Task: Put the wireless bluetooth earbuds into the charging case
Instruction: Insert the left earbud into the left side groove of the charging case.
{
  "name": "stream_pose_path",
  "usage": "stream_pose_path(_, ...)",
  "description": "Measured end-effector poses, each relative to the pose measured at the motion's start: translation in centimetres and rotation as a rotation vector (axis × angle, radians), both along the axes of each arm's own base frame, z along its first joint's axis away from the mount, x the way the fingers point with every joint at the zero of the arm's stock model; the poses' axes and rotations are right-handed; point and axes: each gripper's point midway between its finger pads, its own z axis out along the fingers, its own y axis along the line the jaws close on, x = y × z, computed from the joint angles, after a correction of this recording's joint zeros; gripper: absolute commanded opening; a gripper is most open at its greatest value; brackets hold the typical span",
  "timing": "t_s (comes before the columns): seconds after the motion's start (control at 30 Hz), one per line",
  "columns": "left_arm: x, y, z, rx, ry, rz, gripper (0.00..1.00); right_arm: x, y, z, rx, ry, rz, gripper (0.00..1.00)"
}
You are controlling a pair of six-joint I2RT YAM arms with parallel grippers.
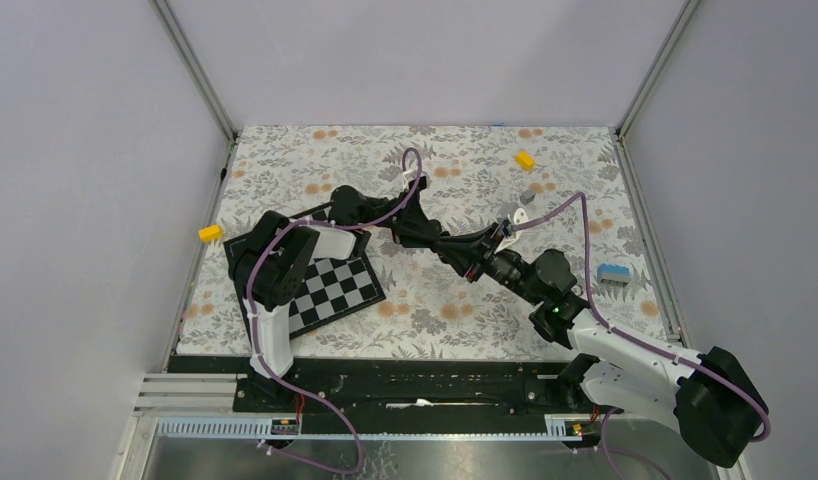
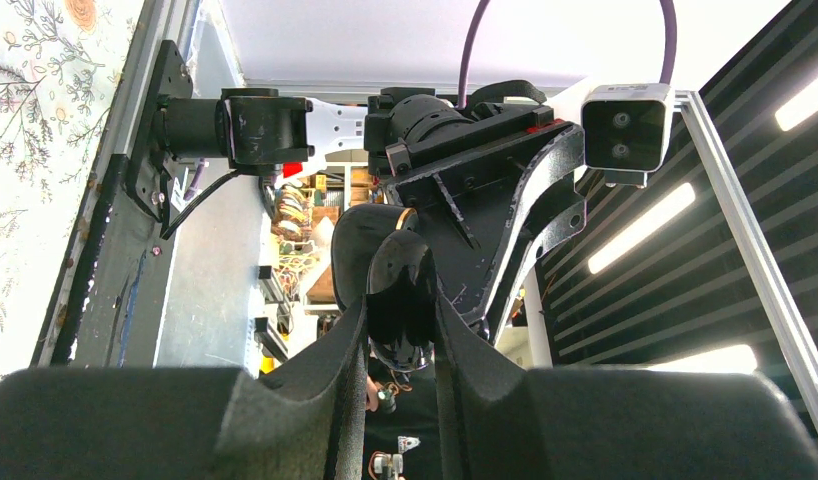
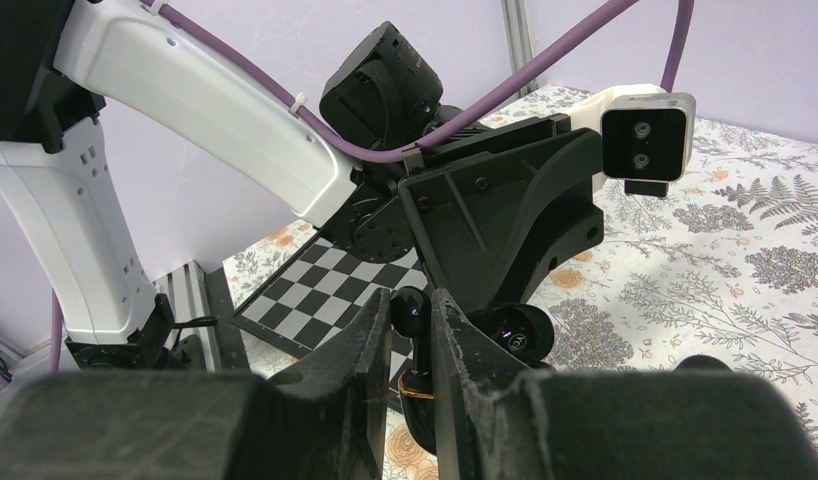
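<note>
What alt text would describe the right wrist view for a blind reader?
The right gripper pinches a tiny black rounded earbud, facing the white left arm. Behind lie a floral table and a checkered board.

Loose bits on a floral table cover [image 1: 465,150]
Black-and-white checkerboard [image 1: 335,290] lies flat at the near left. The left yellow block [image 1: 210,233] sits at the cover's left edge and the far yellow block [image 1: 525,159] at the far right. A grey block [image 1: 528,193] is near the far one, and a blue-topped block [image 1: 612,273] is by the right edge.
</note>
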Motion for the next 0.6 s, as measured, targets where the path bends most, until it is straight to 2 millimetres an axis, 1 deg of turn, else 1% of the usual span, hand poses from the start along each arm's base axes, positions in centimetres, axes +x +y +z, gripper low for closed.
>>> stream_pose_path(0.27,0.01,-0.01,0.01,0.000,0.000,0.001,0.00,-0.23,-0.23,0.57,0.012,-0.014,-0.001,0.03)
stream_pose_path(0.6,0.01,-0.01,0.01,0.000,0.000,0.001,0.00,-0.29,-0.45,0.28,0.005,-0.015,-0.008,0.03)
